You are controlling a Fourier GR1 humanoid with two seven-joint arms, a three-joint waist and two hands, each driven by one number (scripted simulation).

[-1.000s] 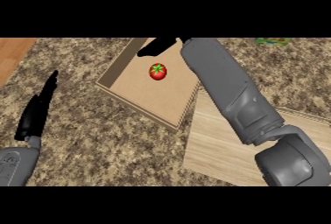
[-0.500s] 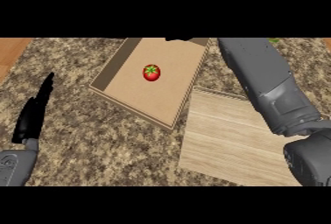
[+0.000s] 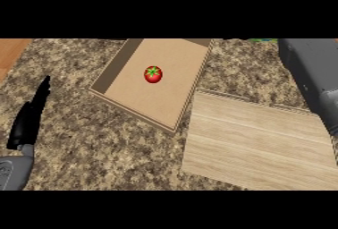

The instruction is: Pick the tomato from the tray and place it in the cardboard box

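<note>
Red round tomato (image 3: 152,74) sits inside the brown cardboard box (image 3: 162,100), so the job looks done.

Pale wooden tray (image 3: 257,143) lies just beside the box on the speckled brown stone tabletop (image 3: 99,152). The black left hand (image 3: 30,118) rests at the left edge, fingers straight, holding nothing. The grey right forearm (image 3: 307,71) shows, but its hand is out of sight. Next, I think it only needs to lift away without bumping the box.
</note>
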